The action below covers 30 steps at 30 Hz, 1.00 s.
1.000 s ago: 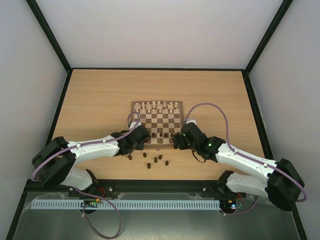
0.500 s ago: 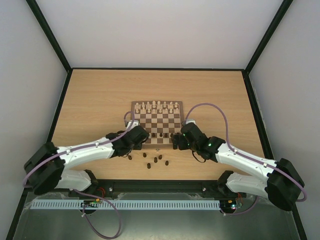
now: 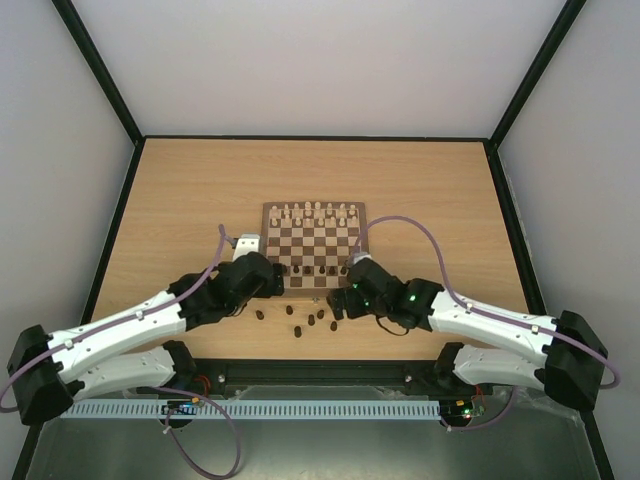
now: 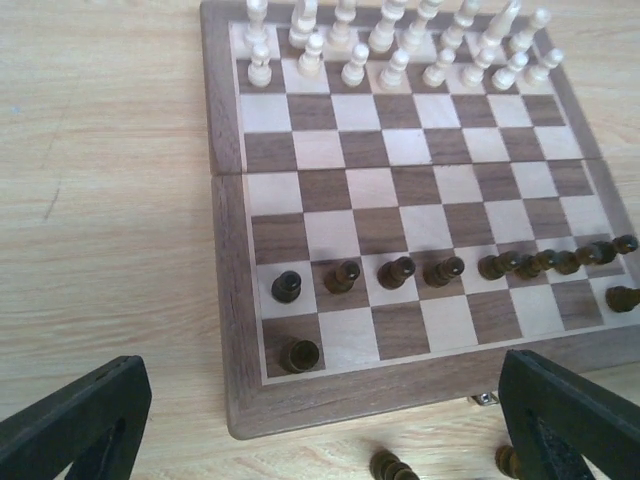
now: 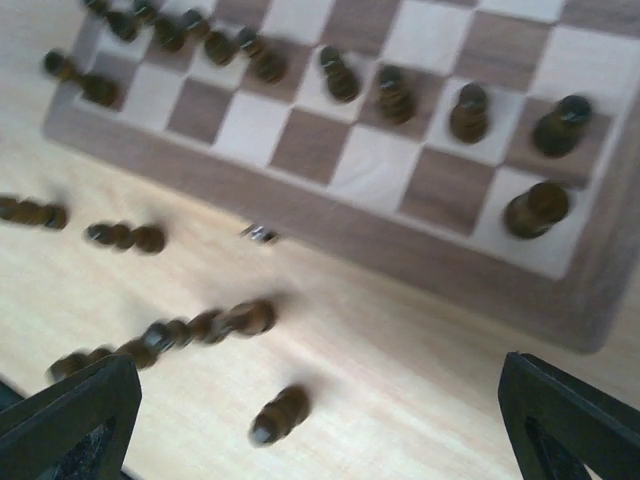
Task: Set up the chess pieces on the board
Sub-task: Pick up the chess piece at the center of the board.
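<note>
**Ana:** Where do the dark chess pieces (image 4: pixel 397 271) stand?

**Ben:** Most are on the board (image 4: pixel 225 300). A line of them fills the second row from the board's near edge. One more sits on the near-left corner square, and the right wrist view shows another on the near-right corner square. The rest are scattered on the counter (image 3: pixel 200 200), just off the board's near edge and close to its middle.

**Ana:** Are the loose ones upright?

**Ben:** He cannot tell. They are tiny from above and blurred in the right wrist view.

**Ana:** And the cream pieces (image 3: pixel 315 211)?

**Ben:** They stand upright on the board's two far rows, well apart from the dark line.

**Ana:** What about the left jaws?

**Ben:** They are spread wide with nothing between them. Their dark fingers (image 4: pixel 80 430) show only at the bottom corners of the left wrist view, over the counter. From above they sit just beside the board's near-left corner.

**Ana:** And the right jaws?

**Ben:** Those are also spread wide and empty, with the fingers (image 5: pixel 570 420) at the bottom corners of their own view. They hang over the counter just off the board's near edge, toward its right half and close to the loose pieces, touching none of them.
</note>
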Available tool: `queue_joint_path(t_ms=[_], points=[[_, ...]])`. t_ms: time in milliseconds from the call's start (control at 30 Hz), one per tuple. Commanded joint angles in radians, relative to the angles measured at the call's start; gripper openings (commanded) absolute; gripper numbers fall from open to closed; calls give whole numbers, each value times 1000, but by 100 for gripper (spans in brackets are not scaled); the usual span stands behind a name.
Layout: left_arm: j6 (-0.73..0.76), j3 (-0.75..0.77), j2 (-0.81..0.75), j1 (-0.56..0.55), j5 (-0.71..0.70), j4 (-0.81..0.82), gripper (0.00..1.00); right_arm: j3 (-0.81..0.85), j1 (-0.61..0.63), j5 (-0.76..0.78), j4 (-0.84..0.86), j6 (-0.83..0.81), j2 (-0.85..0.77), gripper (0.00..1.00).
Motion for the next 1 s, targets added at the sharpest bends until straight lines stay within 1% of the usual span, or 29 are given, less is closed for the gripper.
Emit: queue_joint_path(t_ms=[0, 100, 167, 200, 367, 467, 567, 867, 967], points=[[29, 14, -64, -6, -4, -24, 99, 74, 127, 77, -177, 108, -8, 99], [34, 12, -105, -12, 7, -32, 99, 98, 193, 129, -233, 164, 26, 100], [35, 5, -131, -14, 11, -40, 99, 107, 229, 153, -261, 201, 50, 96], [36, 0, -142, -13, 14, -45, 99, 108, 241, 157, -269, 213, 64, 93], [41, 1, -145, -19, 30, -30, 99, 106, 260, 148, -275, 239, 137, 70], [44, 3, -137, -19, 26, -23, 99, 110, 260, 125, -247, 233, 176, 61], [49, 0, -139, -19, 25, -20, 99, 121, 260, 96, -213, 222, 209, 53], [43, -5, -156, -19, 16, -30, 99, 141, 261, 64, -178, 190, 295, 47], [42, -6, -155, -19, 11, -29, 99, 150, 262, 67, -178, 184, 321, 42]])
